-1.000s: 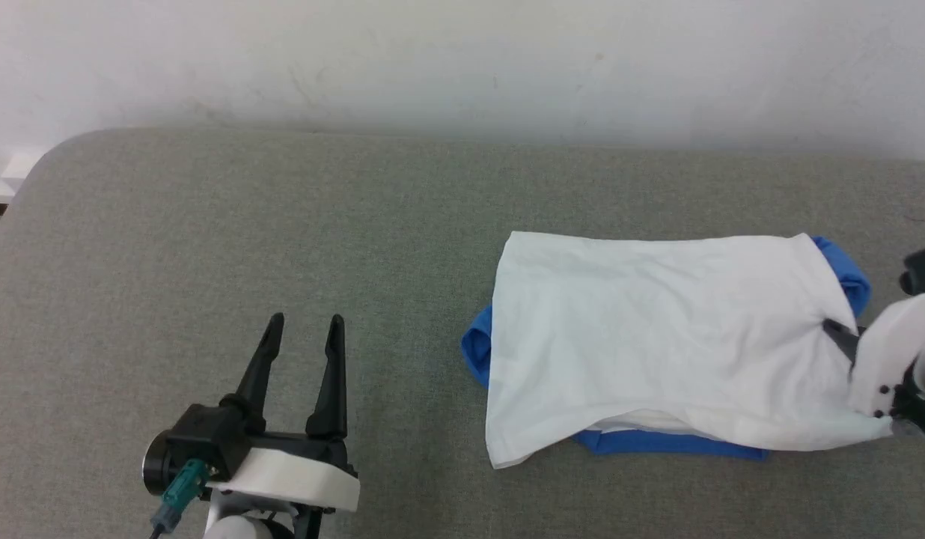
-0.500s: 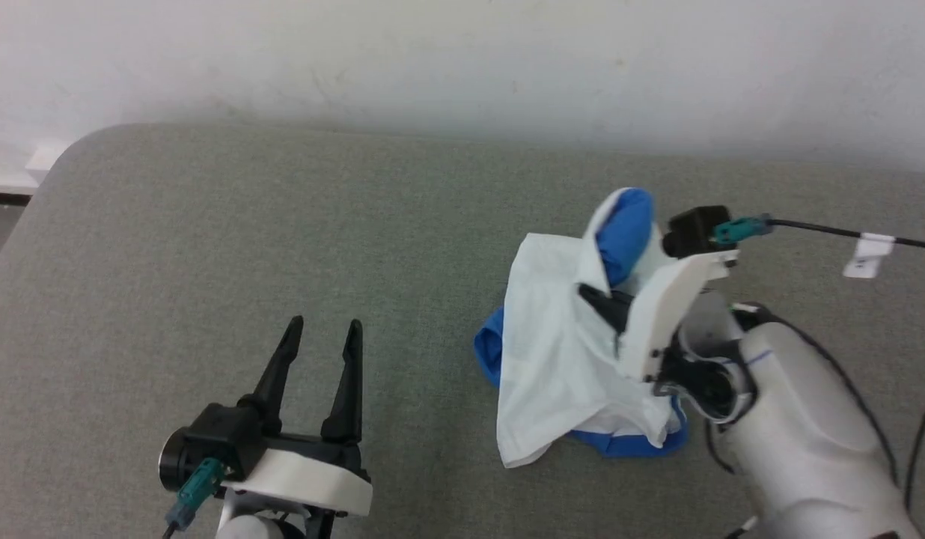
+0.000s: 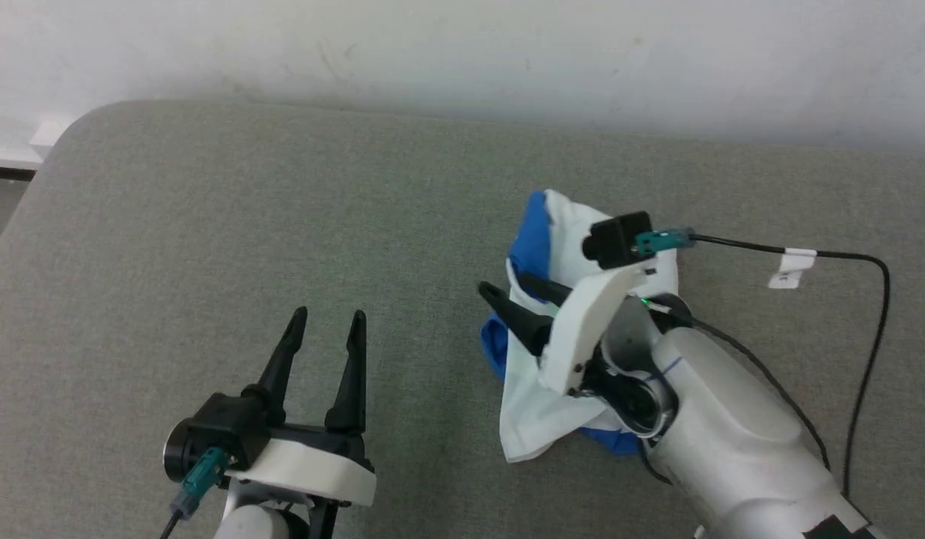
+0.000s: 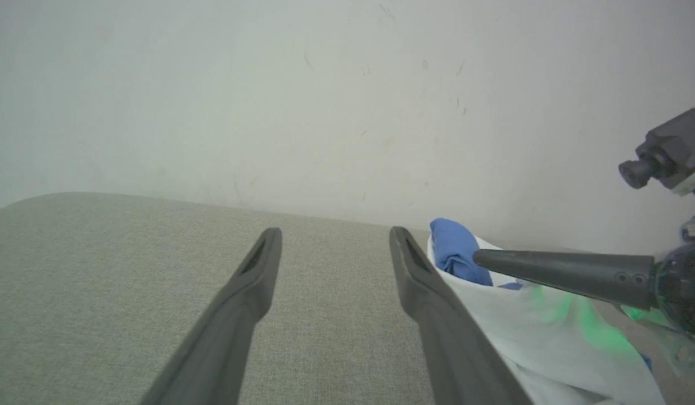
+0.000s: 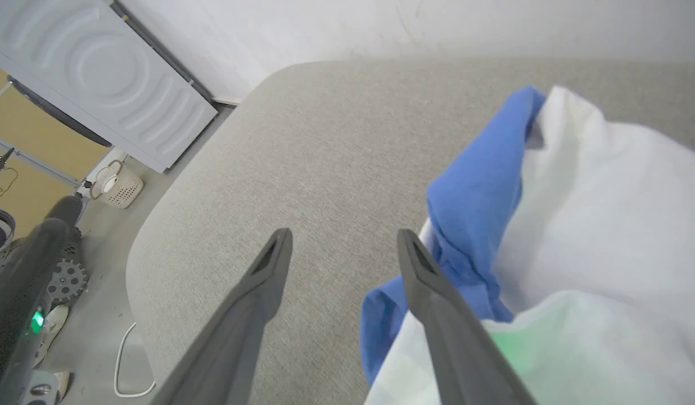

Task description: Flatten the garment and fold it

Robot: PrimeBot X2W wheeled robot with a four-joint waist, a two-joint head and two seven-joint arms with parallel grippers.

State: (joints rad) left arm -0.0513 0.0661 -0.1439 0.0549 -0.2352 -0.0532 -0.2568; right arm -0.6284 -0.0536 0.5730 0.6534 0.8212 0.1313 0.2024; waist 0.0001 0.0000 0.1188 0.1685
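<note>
Garment [image 3: 530, 419] — it lies bunched in a heap on the grey fabric-covered worktop [image 3: 208, 224], right of centre in the head view. White body cloth is uppermost. A blue fold stands up on the far side, and more blue shows at the left edge and underneath. It is not flat, and you can see no clean fold line.

Right gripper [image 3: 500, 282] — your right arm reaches over the heap from the near right, with its fingers pointing left and away. The two fingers stand wide apart and hold nothing. In the right wrist view you see bare worktop in the gap between them. One finger runs alongside the blue fold; you cannot tell whether it touches the cloth or sits just above it.

Left gripper [image 3: 328, 313] — it sits at the near left, well apart from the garment. Its fingers are spread wide, empty, and pointing toward the white wall [image 3: 462, 45] over bare worktop.

A black cable [image 3: 874, 299] with a white tag trails from the right wrist across the worktop on the right.
</note>
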